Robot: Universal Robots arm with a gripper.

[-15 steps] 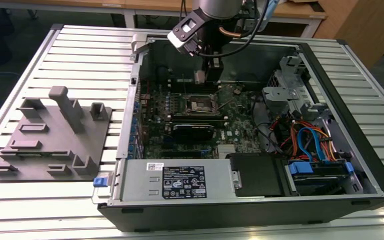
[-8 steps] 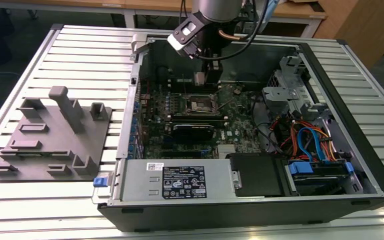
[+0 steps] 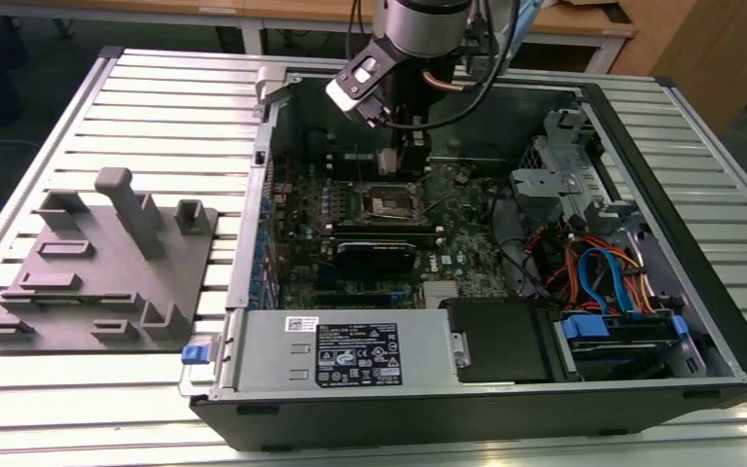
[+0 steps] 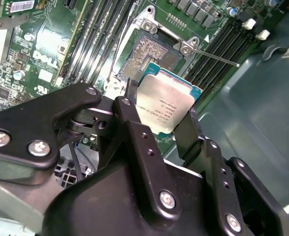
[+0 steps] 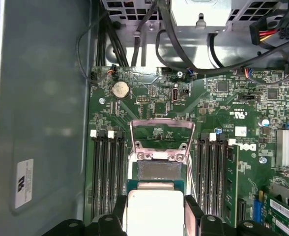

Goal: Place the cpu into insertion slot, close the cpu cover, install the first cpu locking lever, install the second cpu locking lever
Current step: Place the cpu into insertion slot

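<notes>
My gripper is shut on the cpu, a flat square chip with a silver face and green edge, clamped between two black fingers. In the first wrist view the cpu hangs just short of the insertion slot, whose dark pin field lies bare. The cpu cover, a thin silver frame, stands flipped open beyond the slot. In the exterior view the gripper hovers inside the computer case, above and slightly behind the insertion slot. A thin metal locking lever juts out beside the slot.
Long black memory slots flank the socket on both sides. Cable bundles run along the board's far edge. A drive cage with coloured cables occupies the case at the exterior view's right. A grey fixture plate lies on the slatted table beside the case.
</notes>
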